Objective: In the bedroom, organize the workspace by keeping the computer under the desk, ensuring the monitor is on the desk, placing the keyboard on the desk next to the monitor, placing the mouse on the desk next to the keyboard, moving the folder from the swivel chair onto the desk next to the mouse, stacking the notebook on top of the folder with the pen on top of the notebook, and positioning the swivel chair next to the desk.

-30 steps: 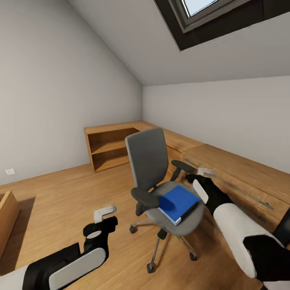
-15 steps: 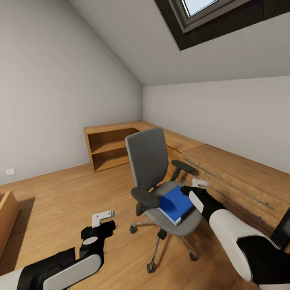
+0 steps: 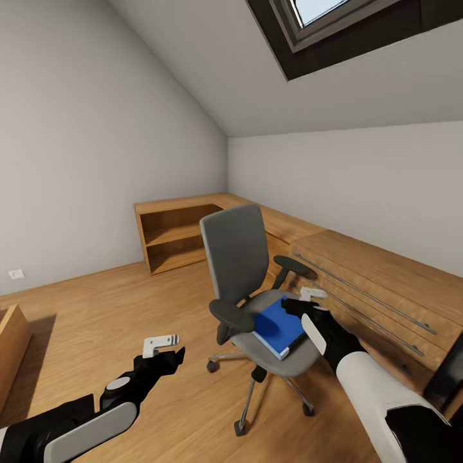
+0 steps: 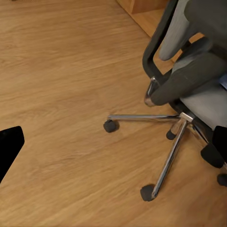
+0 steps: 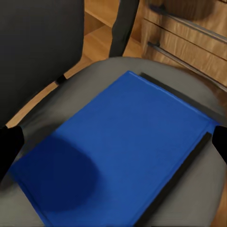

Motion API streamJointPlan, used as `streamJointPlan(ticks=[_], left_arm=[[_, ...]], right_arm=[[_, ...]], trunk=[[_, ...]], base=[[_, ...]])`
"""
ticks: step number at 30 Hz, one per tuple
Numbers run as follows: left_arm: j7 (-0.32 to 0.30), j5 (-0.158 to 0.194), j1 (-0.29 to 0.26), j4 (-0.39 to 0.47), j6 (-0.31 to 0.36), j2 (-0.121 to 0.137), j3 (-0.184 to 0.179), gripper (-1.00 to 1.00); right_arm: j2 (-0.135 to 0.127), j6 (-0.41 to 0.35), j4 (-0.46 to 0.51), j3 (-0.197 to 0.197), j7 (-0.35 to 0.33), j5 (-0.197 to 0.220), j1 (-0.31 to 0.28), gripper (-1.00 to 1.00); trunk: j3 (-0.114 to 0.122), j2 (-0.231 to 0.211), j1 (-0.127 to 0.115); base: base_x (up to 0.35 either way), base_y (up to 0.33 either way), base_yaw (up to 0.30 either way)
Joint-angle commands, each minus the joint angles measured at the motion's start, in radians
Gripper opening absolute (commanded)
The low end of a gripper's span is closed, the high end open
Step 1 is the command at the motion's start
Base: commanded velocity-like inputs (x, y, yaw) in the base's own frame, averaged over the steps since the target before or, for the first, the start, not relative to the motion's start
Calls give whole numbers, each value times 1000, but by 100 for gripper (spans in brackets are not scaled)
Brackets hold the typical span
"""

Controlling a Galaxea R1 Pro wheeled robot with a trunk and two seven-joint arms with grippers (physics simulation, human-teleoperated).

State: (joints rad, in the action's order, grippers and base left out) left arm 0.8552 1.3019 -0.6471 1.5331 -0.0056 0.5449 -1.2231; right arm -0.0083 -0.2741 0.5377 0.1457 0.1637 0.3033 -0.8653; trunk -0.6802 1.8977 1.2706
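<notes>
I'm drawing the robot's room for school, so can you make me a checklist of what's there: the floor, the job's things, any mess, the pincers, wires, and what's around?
Surface: wood plank floor, bare where it shows.
Job's things: flat bright blue folder lies on the seat of the grey upholstered swivel chair; a dark flat edge shows under the folder.
Clutter: nothing seen.
Pincers: right pincer hovers just above the folder, open, holding nothing; left pincer hangs over the floor beside the chair, holding nothing, opening unclear.
Cables: nothing seen.
Surroundings: light wooden drawer chest behind the chair, open wooden shelf unit, grey walls, sloped ceiling with dark-framed skylight.
</notes>
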Motion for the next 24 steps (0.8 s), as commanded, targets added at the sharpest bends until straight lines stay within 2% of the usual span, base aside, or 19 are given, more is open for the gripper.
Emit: streamJointPlan(ticks=[1, 7, 14, 22, 24], left_arm=[[5, 4, -2, 1, -1, 0, -2, 100], [5, 3, -2, 1, -1, 0, -3, 100], [5, 2, -2, 5, 0, 2, -2, 100], [7, 4, -2, 13, 0, 6, -1, 100], [12, 21, -2, 12, -1, 11, 0, 100]], right_arm=[[-1, -7, 27, 6, 8, -6, 20, 100], [0, -9, 44, 6, 8, -37, 33, 100], [1, -10, 48, 5, 9, -37, 35, 100], [1, -11, 48, 4, 10, -38, 35, 100], [1, -8, 48, 3, 10, -39, 35, 100]], trunk=[[-1, 1, 0], [-1, 1, 0], [-1, 1, 0], [-5, 1, 0], [-5, 1, 0]], base=[[114, 0, 0], [176, 0, 0], [153, 0, 0], [51, -30, 120], [6, -4, 27]])
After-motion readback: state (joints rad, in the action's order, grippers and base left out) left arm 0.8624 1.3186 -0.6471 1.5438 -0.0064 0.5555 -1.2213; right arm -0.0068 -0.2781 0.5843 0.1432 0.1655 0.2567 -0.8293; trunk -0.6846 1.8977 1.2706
